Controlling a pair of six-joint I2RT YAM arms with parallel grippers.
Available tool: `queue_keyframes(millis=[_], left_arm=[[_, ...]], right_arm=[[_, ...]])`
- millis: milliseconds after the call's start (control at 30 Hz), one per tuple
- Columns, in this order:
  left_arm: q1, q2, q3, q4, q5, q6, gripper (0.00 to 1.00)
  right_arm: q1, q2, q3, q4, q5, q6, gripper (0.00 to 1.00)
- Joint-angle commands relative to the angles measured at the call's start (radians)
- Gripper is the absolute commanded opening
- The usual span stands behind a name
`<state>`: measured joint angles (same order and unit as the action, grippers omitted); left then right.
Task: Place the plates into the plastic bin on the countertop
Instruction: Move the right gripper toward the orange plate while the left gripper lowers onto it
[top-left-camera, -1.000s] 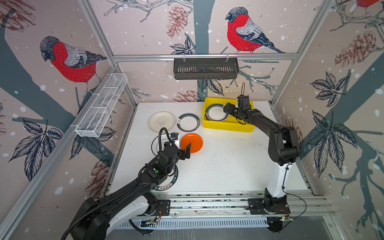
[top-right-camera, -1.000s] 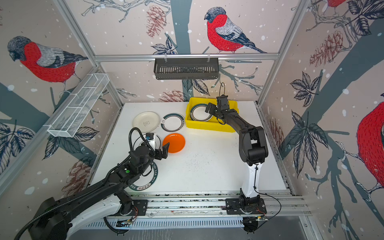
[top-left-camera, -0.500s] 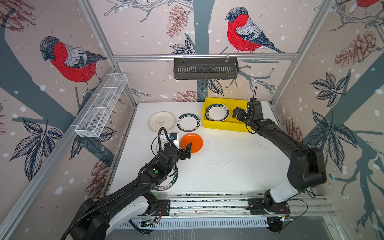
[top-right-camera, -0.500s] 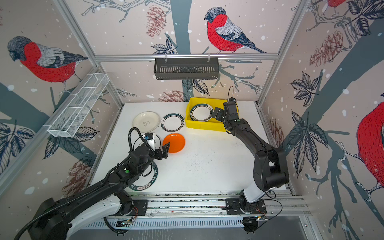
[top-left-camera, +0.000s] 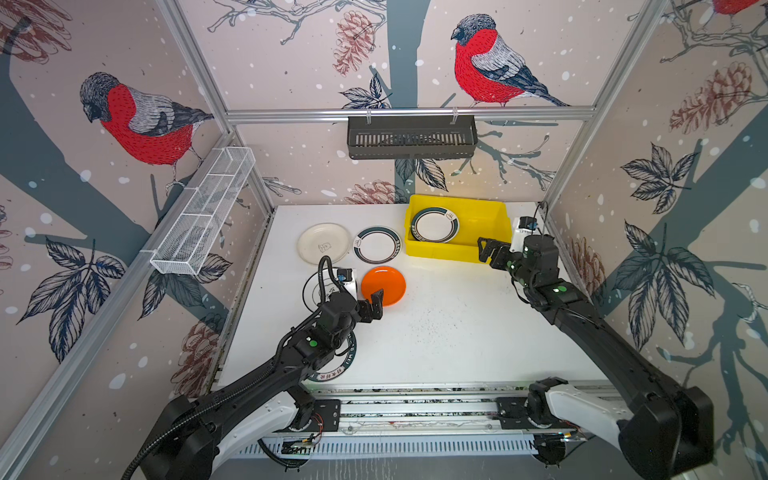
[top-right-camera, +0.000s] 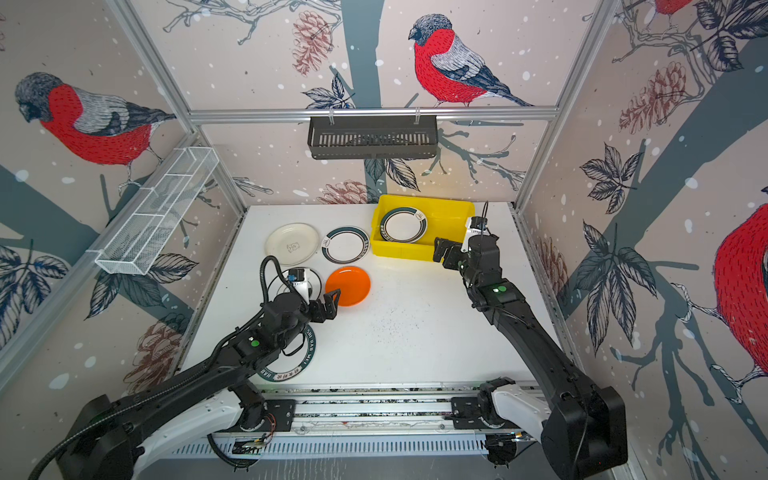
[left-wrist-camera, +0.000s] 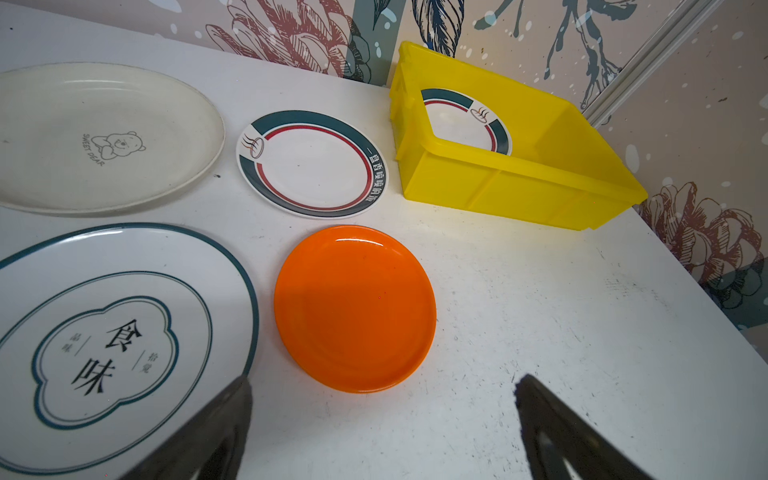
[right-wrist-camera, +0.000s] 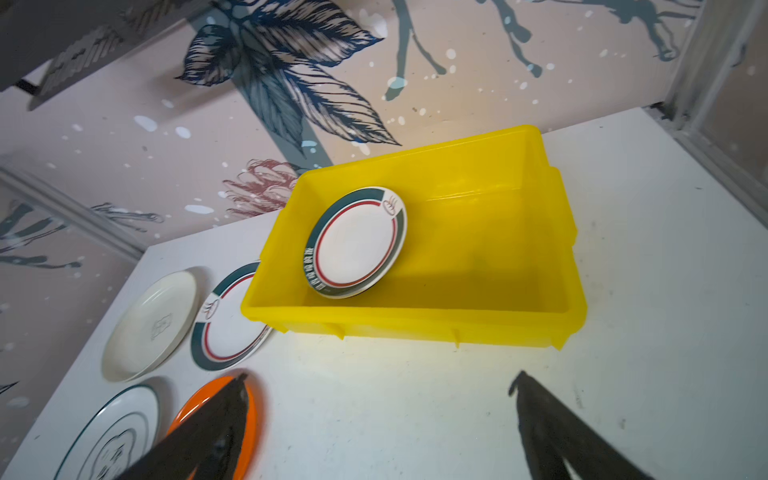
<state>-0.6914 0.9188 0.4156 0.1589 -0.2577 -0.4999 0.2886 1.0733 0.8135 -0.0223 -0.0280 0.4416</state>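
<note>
The yellow plastic bin (top-left-camera: 440, 251) stands at the back right of the countertop (top-left-camera: 457, 332). One green-rimmed plate (top-left-camera: 435, 225) leans inside it. Outside lie a matching plate (top-left-camera: 377, 245), a cream plate (top-left-camera: 324, 243), an orange plate (top-left-camera: 384, 284), a ringed white plate (left-wrist-camera: 104, 340) and a lettered-rim plate (top-left-camera: 340, 370) partly hidden under my left arm. My left gripper (top-left-camera: 372, 305) hangs open and empty just in front of the orange plate (left-wrist-camera: 353, 307). Open and empty too, my right gripper (top-left-camera: 488, 251) hovers at the bin's front right corner (right-wrist-camera: 557, 336).
A black slotted basket (top-left-camera: 411, 137) hangs on the back rail. A white wire basket (top-left-camera: 203, 216) is fixed to the left wall. Aluminium rails (top-left-camera: 415, 409) edge the front. Fine dark specks (top-left-camera: 428, 328) mark the middle of the countertop.
My right arm has drawn back from over the bin to its front right corner, with the gripper staying open. The left arm and the plates have not moved.
</note>
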Motion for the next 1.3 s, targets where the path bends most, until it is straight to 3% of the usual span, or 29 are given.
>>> queue_keyframes(millis=[0, 233, 433, 600, 800, 1267], left_arm=[[0.0, 0.014, 0.012, -0.044, 0.02, -0.066, 0.98], [0.003, 0.084, 0.031, -0.047, 0.071, -0.115, 0.98], [0.023, 0.195, 0.07, -0.024, 0.116, -0.157, 0.95], [0.061, 0.303, 0.082, 0.008, 0.151, -0.227, 0.9], [0.098, 0.384, 0.114, -0.058, 0.128, -0.278, 0.87], [0.15, 0.497, 0.143, 0.021, 0.115, -0.318, 0.75]], right_arm=[[0.014, -0.049, -0.027, -0.022, -0.102, -0.016, 1.0], [0.014, -0.149, -0.065, -0.064, -0.173, -0.01, 1.0], [0.009, -0.172, -0.121, 0.075, -0.412, 0.048, 1.0], [0.01, -0.103, -0.105, 0.079, -0.513, 0.04, 1.0], [0.012, -0.078, -0.113, 0.061, -0.484, 0.01, 1.0], [0.014, -0.005, -0.126, 0.059, -0.462, 0.014, 1.0]])
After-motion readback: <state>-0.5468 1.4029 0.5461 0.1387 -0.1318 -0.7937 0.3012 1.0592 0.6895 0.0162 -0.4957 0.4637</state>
